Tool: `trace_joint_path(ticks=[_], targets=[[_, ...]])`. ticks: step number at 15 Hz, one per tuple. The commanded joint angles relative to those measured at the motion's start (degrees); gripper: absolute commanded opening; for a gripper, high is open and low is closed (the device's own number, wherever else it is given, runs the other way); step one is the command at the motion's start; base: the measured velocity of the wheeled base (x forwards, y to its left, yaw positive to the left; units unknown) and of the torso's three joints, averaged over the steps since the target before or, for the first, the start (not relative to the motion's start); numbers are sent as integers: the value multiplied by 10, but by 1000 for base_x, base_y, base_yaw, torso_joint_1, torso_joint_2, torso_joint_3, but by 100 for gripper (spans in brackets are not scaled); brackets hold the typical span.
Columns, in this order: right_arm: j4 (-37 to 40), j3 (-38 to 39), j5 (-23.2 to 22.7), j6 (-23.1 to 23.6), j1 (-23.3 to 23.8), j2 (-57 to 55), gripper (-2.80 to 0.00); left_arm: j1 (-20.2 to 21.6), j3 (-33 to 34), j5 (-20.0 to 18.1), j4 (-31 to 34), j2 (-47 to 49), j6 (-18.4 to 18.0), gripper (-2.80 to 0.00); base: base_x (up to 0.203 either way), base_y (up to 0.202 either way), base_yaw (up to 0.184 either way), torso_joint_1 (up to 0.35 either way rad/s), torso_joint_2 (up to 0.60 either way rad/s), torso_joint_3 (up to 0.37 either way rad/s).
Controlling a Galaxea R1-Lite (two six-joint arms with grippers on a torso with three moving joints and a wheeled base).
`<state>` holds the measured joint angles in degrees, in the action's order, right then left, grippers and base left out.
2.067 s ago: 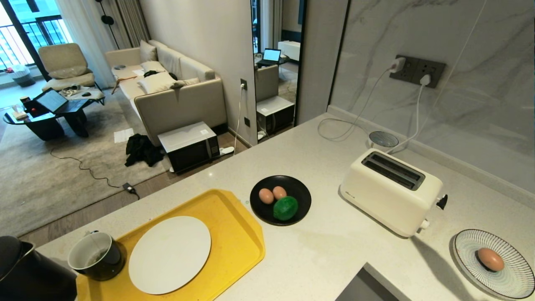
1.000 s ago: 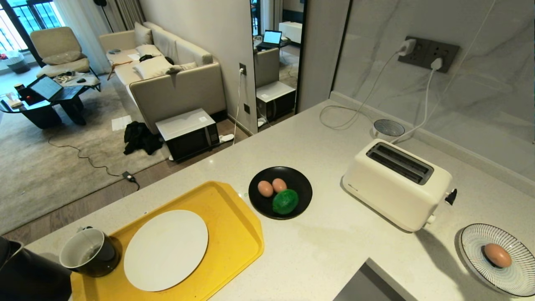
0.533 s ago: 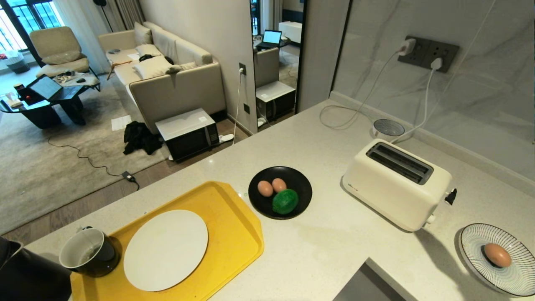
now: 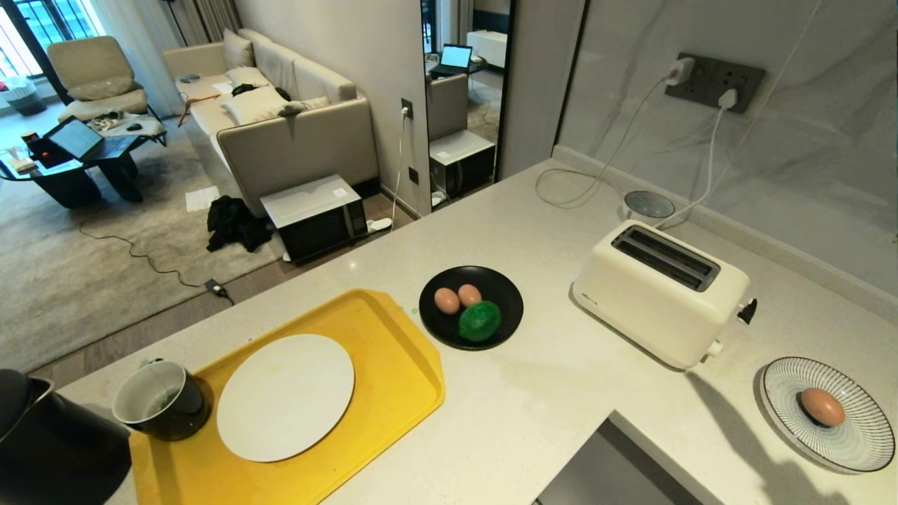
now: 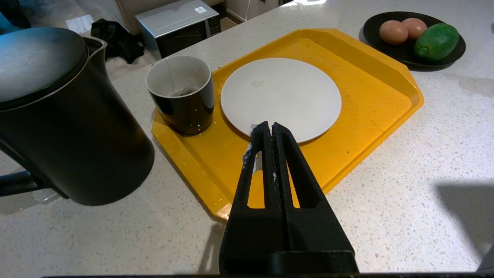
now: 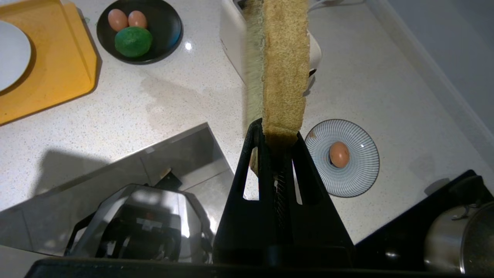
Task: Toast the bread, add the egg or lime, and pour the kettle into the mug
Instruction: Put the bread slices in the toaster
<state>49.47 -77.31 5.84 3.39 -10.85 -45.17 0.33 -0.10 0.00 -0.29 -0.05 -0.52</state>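
My right gripper point(image 6: 276, 133) is shut on the bread point(image 6: 285, 65), a brown-crusted slice held edge-on high above the counter, with the cream toaster point(image 4: 659, 289) beyond it. My left gripper point(image 5: 267, 126) is shut and empty, hovering over the near edge of the yellow tray point(image 5: 370, 92). The black kettle point(image 5: 58, 116) stands left of the tray. The black mug point(image 4: 161, 407) holds a tea bag. Two eggs point(image 4: 447, 300) and a lime point(image 4: 480, 320) lie in a black dish point(image 4: 508, 298). A third egg point(image 4: 822, 407) rests on a striped plate point(image 4: 859, 435). Neither gripper shows in the head view.
A white plate point(image 4: 284, 396) sits on the tray. Cables run from the wall sockets point(image 4: 715, 81) to the toaster and a small round device with a grey top. Tiled floor shows below my right gripper, with a metal pot point(image 6: 467, 239) at the right.
The head camera has shifted, so the whole counter scene now sits slightly higher in the picture. No object on the counter has moved.
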Motion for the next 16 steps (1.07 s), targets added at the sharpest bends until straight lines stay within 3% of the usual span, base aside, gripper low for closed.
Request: trace_joint_path(ticks=[1, 6, 9, 12, 16], targets=[[3, 1, 0, 0, 0, 1, -280, 1, 0, 0, 0, 0, 0, -280, 0, 0, 0, 0, 0, 0], [3, 5, 0, 1, 0, 0, -280, 1, 0, 0, 0, 0, 0, -280, 0, 0, 0, 0, 0, 0], [2, 20, 1, 28, 0, -21, -280, 0, 0, 0, -1, 0, 1, -280, 0, 0, 0, 0, 0, 0], [-91, 67, -6, 94, -1, -49, -280, 1, 0, 0, -1, 0, 1, -280, 0, 0, 0, 0, 0, 0], [-151, 59, -7, 135, 1, -148, -280, 1, 0, 2, -1, 0, 5, -280, 0, 0, 0, 0, 0, 0]])
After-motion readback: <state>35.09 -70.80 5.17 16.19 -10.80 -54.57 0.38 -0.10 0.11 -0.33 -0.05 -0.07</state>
